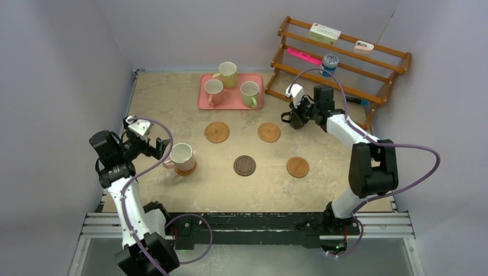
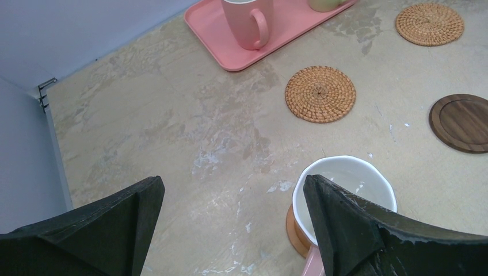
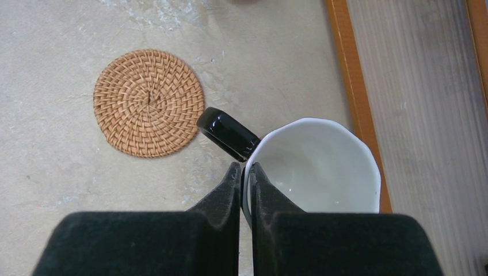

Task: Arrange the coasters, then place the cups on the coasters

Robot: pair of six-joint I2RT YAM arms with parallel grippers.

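A pink cup [image 1: 182, 155] [image 2: 345, 178] stands on a tan coaster [image 1: 187, 169] [image 2: 293, 230] at the left. My left gripper [image 1: 161, 148] [image 2: 233, 184] is open just left of it, one finger over its rim, holding nothing. Two woven coasters [image 1: 217, 132] [image 1: 269, 132], a dark brown coaster [image 1: 244, 165] and a tan coaster [image 1: 297, 167] lie bare mid-table. My right gripper [image 1: 293, 118] [image 3: 244, 169] is shut on the rim of the black cup [image 3: 316, 167], beside a woven coaster [image 3: 148, 102]. Yellow [image 1: 228, 73], pink [image 1: 213, 90] and green [image 1: 250, 92] cups stand on the tray.
The pink tray [image 1: 230, 102] [image 2: 230, 46] sits at the back centre. A wooden rack [image 1: 345, 63] [image 3: 357, 103] with a blue-and-white can [image 1: 330, 63] and small items stands at the back right, close behind my right gripper. Walls enclose the table on three sides.
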